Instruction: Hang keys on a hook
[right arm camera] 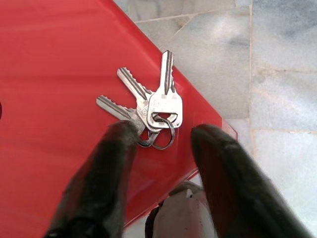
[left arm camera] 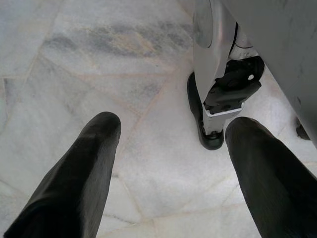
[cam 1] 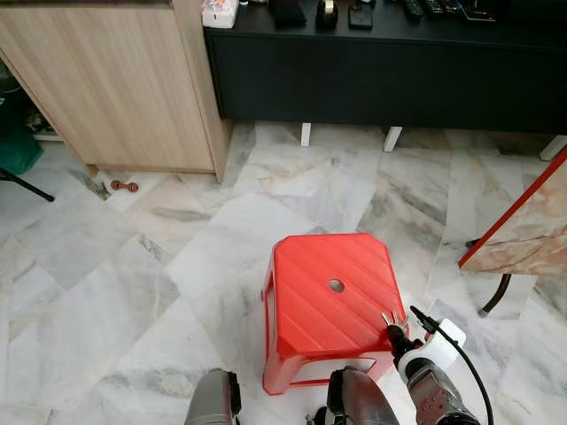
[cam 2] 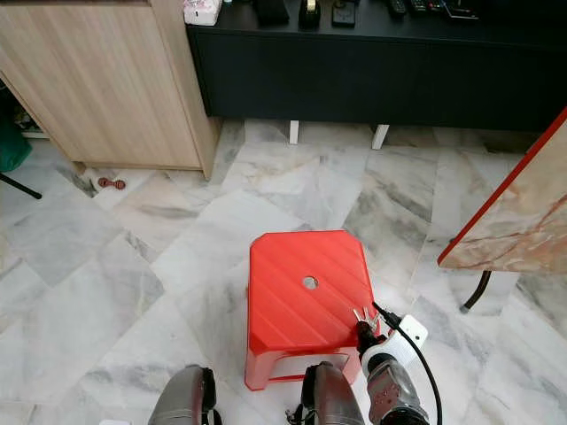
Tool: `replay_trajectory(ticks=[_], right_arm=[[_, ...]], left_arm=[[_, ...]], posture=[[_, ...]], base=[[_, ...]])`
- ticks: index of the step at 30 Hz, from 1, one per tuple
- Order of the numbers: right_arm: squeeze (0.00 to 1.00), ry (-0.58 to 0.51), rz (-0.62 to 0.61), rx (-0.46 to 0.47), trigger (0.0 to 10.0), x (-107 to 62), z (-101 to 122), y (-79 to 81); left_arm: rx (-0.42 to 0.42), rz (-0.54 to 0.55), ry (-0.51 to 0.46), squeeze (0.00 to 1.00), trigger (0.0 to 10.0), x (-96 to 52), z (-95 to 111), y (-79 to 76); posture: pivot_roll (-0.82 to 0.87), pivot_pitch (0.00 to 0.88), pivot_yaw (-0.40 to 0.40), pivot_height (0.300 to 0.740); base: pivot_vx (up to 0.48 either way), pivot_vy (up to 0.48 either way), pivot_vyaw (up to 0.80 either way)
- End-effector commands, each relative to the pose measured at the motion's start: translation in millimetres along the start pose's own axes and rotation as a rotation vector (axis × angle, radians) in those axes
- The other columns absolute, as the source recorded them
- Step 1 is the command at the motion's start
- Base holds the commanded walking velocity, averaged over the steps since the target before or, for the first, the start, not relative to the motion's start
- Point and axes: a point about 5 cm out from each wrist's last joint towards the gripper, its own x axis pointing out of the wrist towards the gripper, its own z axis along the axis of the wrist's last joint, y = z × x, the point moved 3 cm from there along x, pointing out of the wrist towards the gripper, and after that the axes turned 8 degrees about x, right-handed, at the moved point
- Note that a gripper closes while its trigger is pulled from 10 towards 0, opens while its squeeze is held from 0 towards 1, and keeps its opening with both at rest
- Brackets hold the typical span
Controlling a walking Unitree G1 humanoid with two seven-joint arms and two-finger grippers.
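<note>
Keys (right arm camera: 148, 111) lie flat near the red stool (cam 1: 332, 301) corner edge w/ right gripper (right arm camera: 163, 136) spread around the ring, so a clumsy pinch could skid them onto the floor.

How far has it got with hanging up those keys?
Barely started. The keys lie on the red stool near its corner. The right claw is open around their ring, one finger touching it, not yet gripping. Lifting, carrying and hooking remain.

3 keys (right arm camera: 148, 101) on 2 rings (right arm camera: 159, 133), 1 red stool (cam 1: 332, 301), 2 tools; cabinet-top items too small to count.
</note>
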Motion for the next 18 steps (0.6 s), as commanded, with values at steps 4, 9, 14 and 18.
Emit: replay_trajectory(ticks=[4,9,14,18], right_arm=[[0.0,0.02,-0.026,-0.007,0.0,-1.3,-4.1,-6.2],[0.0,0.021,-0.025,-0.006,0.0,-1.2,-4.4,-5.7],[0.0,0.026,-0.022,-0.007,0.0,-1.1,-5.6,-4.9],[0.0,0.03,-0.007,-0.01,0.0,-0.5,-6.8,-1.0]], left_arm=[[0.017,-0.061,0.045,0.0,10.0,-5.5,-14.3,-18.5],[0.024,-0.061,0.046,0.0,10.0,-5.4,-14.3,-18.6],[0.032,-0.064,0.05,0.0,10.0,-5.2,-14.4,-18.1],[0.037,-0.062,0.052,0.0,10.0,-4.8,-14.2,-17.6]], posture=[[0.11,0.244,-0.081,0.634],[0.12,0.244,-0.081,0.634],[0.11,0.241,-0.078,0.634],[0.11,0.24,-0.078,0.634]], base=[[0.0,0.0,0.0],[0.0,0.0,0.0],[0.0,0.0,0.0],[0.0,0.0,0.0]])
